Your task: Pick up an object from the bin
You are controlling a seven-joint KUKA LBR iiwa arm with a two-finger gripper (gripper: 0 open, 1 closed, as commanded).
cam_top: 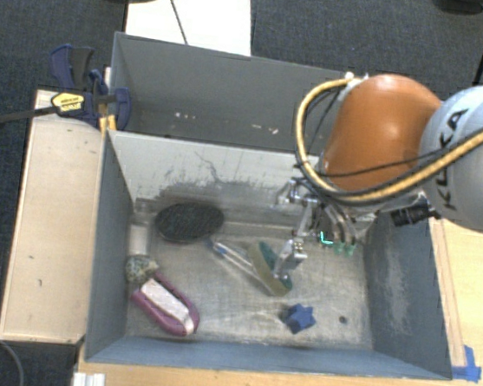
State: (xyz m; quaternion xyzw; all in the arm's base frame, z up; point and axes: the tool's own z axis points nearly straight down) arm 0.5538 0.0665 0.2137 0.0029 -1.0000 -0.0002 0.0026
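My gripper (291, 257), just right of centre, sits by a flat teal tool (266, 255), can't tell if it's open; tool looks light, stiff, maybe slick, so I'd pinch its narrow sides.

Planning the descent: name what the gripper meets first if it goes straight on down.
Probably the olive-and-teal flat piece mid-bin, right under the gripper; a clear tube lies beside it. Depth is unclear from this angle.
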